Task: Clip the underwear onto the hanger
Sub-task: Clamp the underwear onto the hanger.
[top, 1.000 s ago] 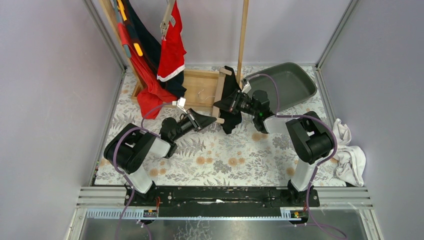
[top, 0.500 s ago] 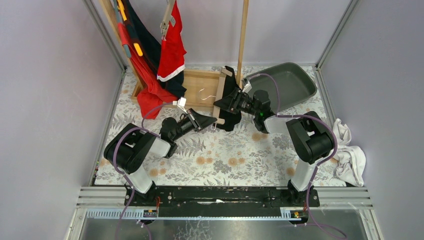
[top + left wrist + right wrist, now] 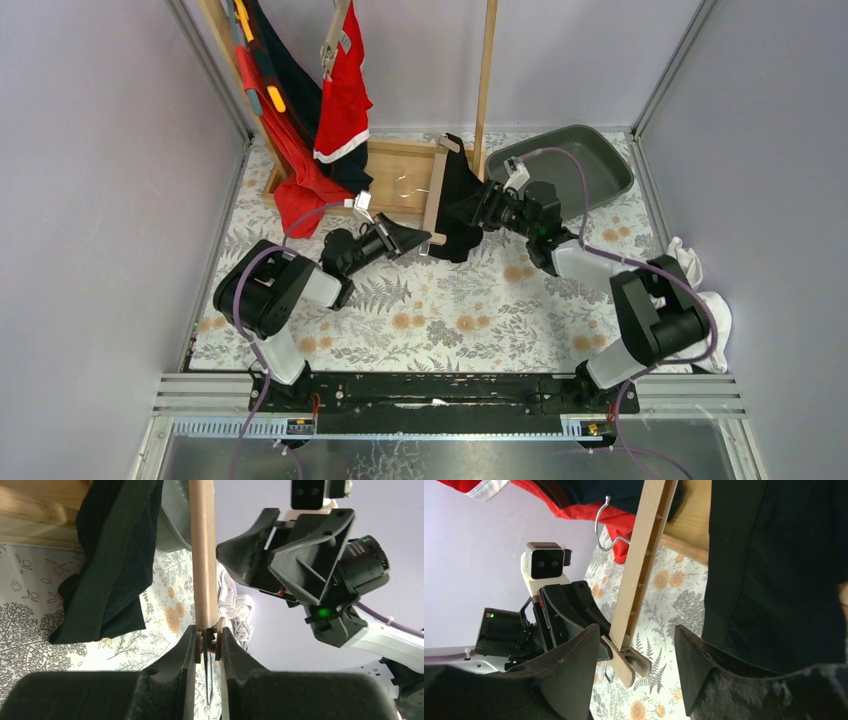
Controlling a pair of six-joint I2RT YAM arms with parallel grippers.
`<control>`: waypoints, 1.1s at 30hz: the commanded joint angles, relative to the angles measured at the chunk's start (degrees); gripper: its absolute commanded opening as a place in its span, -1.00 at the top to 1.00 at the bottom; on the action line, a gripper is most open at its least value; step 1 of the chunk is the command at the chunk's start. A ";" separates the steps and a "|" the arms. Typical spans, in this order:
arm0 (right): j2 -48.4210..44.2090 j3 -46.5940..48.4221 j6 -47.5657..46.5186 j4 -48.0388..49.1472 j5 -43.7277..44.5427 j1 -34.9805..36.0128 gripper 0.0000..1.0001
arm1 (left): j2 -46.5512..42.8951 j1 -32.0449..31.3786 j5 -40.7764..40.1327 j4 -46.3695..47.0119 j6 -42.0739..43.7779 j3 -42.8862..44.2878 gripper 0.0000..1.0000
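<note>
The black left gripper (image 3: 206, 636) lay stretched low toward the table's middle, its jaws pinched nearly closed on the end clip of the tan wooden hanger bar (image 3: 204, 555). The black right gripper (image 3: 636, 631) faced it, jaws spread wide, gripping nothing.

No writing, label or number is legible (in any view).

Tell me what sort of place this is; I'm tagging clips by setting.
Probably a robot test cell staged as a laundry corner: plain grey walls, a floral tablecloth, and clothes hung on a wooden rack.
</note>
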 commanded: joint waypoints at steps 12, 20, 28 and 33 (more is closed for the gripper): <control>-3.00 0.97 -15.55 -24.13 18.32 8.01 -0.23 | 2.31 0.47 -0.12 -0.17 1.44 5.26 1.00; 2.62 3.53 -13.14 -25.24 19.84 8.48 -0.20 | 2.47 0.63 0.24 -0.73 0.88 5.55 1.00; 6.18 6.51 -11.68 -25.53 20.35 9.00 -0.21 | 2.40 1.05 0.80 -0.90 0.84 5.16 1.00; 7.90 8.51 -10.50 -26.30 21.04 9.53 -0.22 | 2.80 1.26 1.09 -0.24 0.29 4.99 1.00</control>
